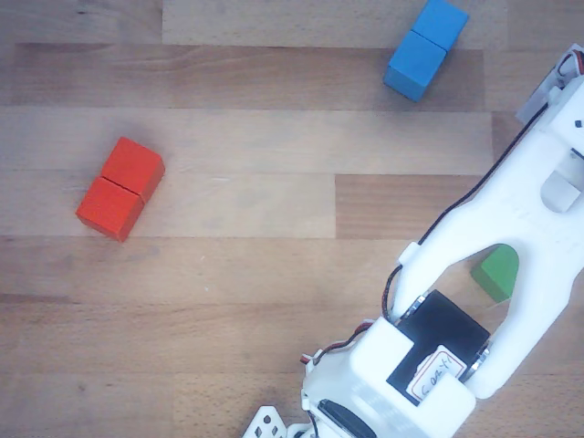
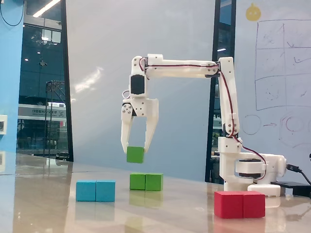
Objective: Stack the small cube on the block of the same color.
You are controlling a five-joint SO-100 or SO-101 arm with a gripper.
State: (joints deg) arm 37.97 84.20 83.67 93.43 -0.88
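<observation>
Fixed view: claw (image 2: 135, 146) grips small cube (image 2: 135, 155) aloft.

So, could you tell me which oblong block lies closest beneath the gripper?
The green oblong block; the gripper holds the small cube just above its left end.

1 small plain green cube (image 2: 135, 154), pinched betw. the pincer (image 2: 135, 148) tips. 3 oblong two-cube blocks on wood table (image 1: 255, 210): 1 green (image 2: 146, 181) just below pincer, 1 blue (image 2: 95, 191) lower left, 1 red (image 2: 240, 204) lower right.
</observation>
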